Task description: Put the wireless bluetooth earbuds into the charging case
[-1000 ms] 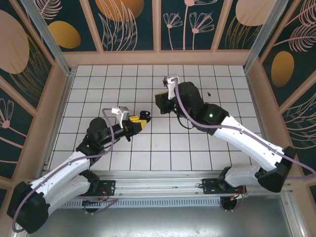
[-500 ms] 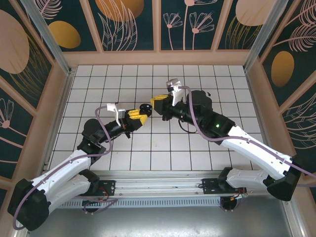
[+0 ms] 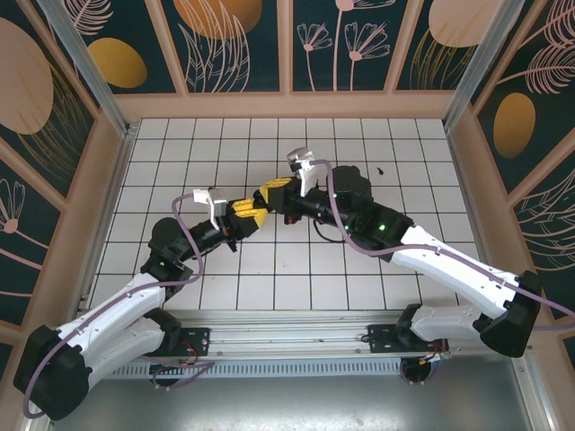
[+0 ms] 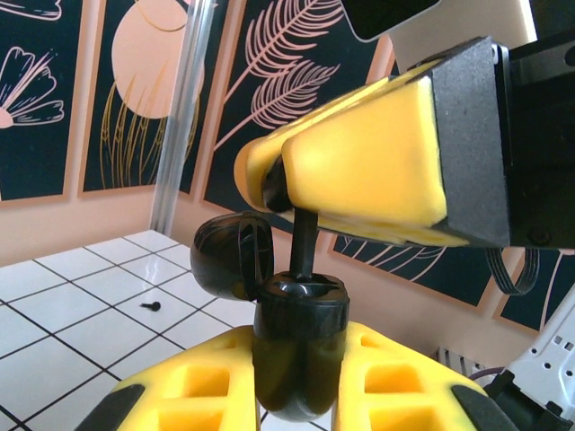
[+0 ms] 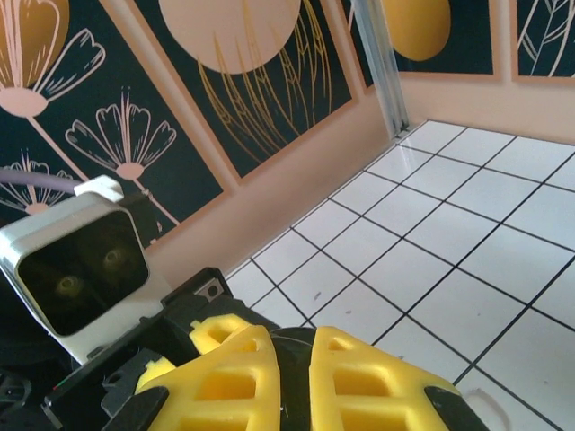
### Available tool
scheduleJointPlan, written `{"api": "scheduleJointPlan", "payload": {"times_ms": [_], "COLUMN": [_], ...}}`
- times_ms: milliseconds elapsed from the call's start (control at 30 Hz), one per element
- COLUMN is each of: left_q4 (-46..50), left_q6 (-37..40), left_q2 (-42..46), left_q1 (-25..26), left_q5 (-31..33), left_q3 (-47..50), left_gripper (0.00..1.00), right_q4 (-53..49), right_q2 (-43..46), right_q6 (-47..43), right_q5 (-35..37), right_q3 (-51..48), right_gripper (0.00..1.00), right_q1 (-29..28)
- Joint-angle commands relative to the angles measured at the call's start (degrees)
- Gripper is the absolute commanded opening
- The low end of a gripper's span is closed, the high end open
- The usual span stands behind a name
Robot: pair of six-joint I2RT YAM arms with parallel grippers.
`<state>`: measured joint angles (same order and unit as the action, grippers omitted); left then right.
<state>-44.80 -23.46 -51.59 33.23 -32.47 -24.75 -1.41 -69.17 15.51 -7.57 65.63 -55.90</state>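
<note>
With the left gripper (image 4: 296,388) clamped around the open charging case (image 4: 301,314) and the right gripper (image 4: 274,180) pinching a black earbud (image 4: 303,235) whose lower end sits at the case's mouth, the right arm should press straight down, releasing only once seated.

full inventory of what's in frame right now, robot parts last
charging case: 1, black, lid open, clamped in the left gripper, mid-table
held earbud: 1, black, pinched by the right gripper, stem down at the case opening
loose earbud: 1, black, on a far-right tile
table: 1, white grid tiles
wall panels: several, dark floral, around the table
left gripper: 1, yellow fingers, partly open
right gripper: 1, yellow fingers, shut
</note>
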Motion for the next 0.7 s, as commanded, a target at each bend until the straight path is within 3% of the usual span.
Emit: {"api": "scheduleJointPlan", "payload": {"times_ms": [0,667], "left_q4": [-2.8,-1.8], "left_q6": [0.0,0.3], "left_q2": [1.2,2.8], "left_q1": [0.3,0.3], "left_q5": [0.8,1.6], "left_q3": [0.2,0.8], "left_gripper": [0.0,0.0], "right_q4": [-0.1,-6.2], "right_q2": [-0.1,-1.9], "right_q6": [-0.3,-1.4], "right_q5": [0.0,2.7], "right_q3": [2.1,2.7], "right_gripper": [0.11,0.1], "right_q1": [-0.8,-2.7]}}
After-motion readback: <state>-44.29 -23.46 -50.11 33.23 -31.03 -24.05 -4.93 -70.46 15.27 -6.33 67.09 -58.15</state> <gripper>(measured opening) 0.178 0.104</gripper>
